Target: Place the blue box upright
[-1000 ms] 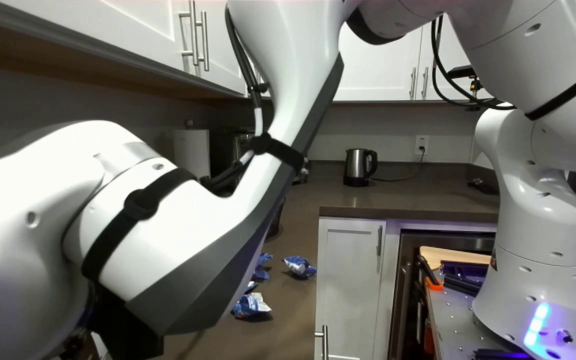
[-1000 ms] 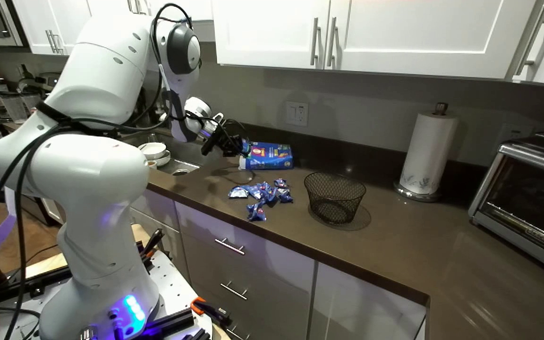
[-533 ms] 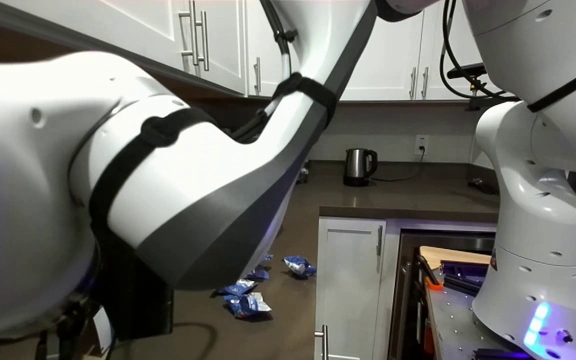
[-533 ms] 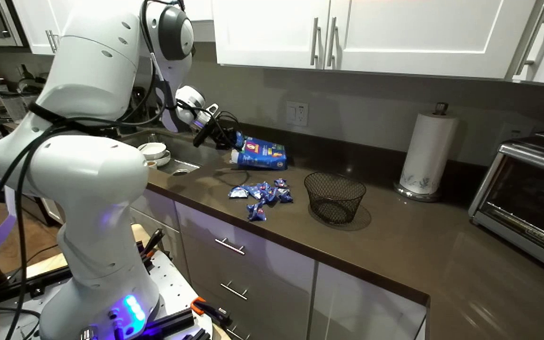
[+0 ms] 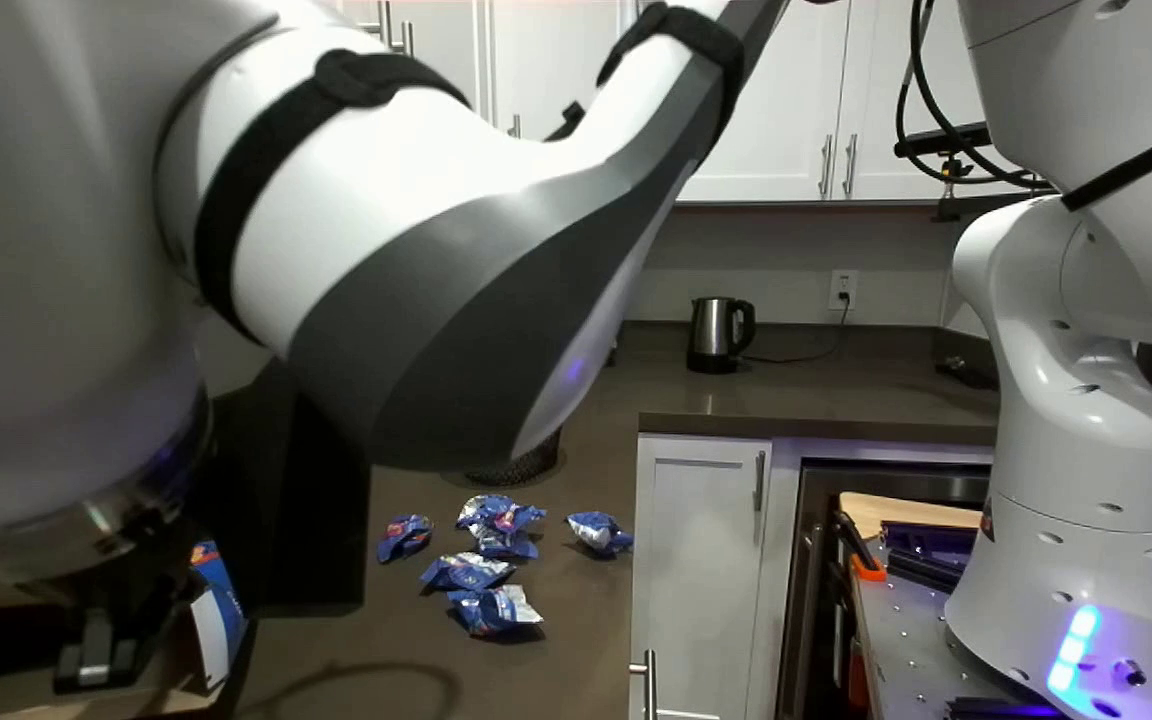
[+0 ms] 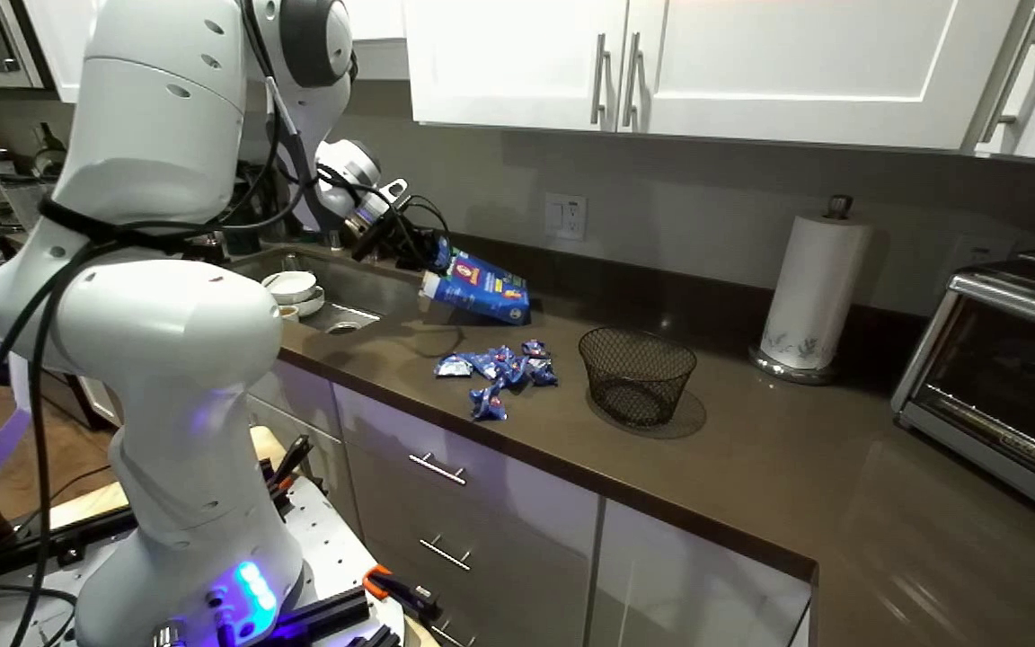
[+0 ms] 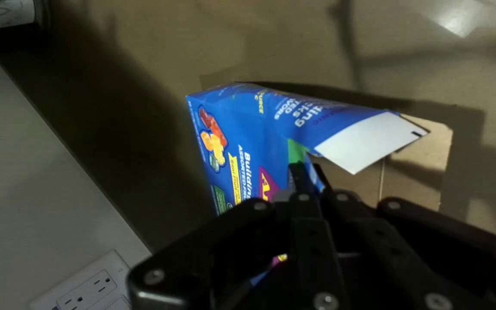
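Note:
The blue box (image 6: 486, 289) is tilted on the counter near the back wall in an exterior view. Its open end is raised at the gripper and its far end is low, at or near the counter. Part of it, with a white flap, also shows in an exterior view (image 5: 221, 605). In the wrist view the blue box (image 7: 248, 133) shows its printed face, a white flap and brown inner flaps. My gripper (image 7: 311, 171) is shut on the box wall at the open end. The gripper is also seen in an exterior view (image 6: 435, 259), its fingertips hidden by the box.
Several small blue-white snack packets (image 6: 498, 367) lie in front of the box. A black wire basket (image 6: 636, 382) stands right of them. Behind are the wall and an outlet (image 6: 565, 217). A sink with bowls (image 6: 291, 288), a paper towel roll (image 6: 816, 292) and a toaster oven (image 6: 1012, 377) flank the counter.
My gripper has moved up and to the left in an exterior view. The box's held end has risen with it, so the box has gone from nearly flat to tilted.

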You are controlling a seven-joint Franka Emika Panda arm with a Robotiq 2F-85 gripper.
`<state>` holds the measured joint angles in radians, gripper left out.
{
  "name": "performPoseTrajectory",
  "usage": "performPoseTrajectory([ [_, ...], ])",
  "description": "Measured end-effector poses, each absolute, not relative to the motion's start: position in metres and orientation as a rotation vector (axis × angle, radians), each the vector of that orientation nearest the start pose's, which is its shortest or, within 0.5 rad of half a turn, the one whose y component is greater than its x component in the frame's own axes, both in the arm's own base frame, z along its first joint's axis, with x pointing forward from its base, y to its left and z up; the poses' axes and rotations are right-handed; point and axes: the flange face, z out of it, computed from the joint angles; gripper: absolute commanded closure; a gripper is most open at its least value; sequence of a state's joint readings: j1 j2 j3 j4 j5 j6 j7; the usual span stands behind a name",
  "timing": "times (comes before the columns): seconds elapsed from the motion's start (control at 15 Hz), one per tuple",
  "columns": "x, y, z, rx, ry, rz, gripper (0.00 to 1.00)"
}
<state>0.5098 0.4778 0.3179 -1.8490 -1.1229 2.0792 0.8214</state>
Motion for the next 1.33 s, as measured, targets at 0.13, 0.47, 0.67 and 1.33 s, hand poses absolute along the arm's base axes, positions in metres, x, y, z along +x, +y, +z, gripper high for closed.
performPoseTrajectory([
  [0.13,0.461,0.429,0.281,2.328,0.809,0.568,1.0],
  [0.47,0.434,0.439,0.299,2.392,0.81,0.555,1.0],
  [0.67,0.419,0.446,0.315,2.447,0.807,0.56,1.0],
  [1.33,0.382,0.441,0.357,2.623,0.709,0.54,1.0],
])
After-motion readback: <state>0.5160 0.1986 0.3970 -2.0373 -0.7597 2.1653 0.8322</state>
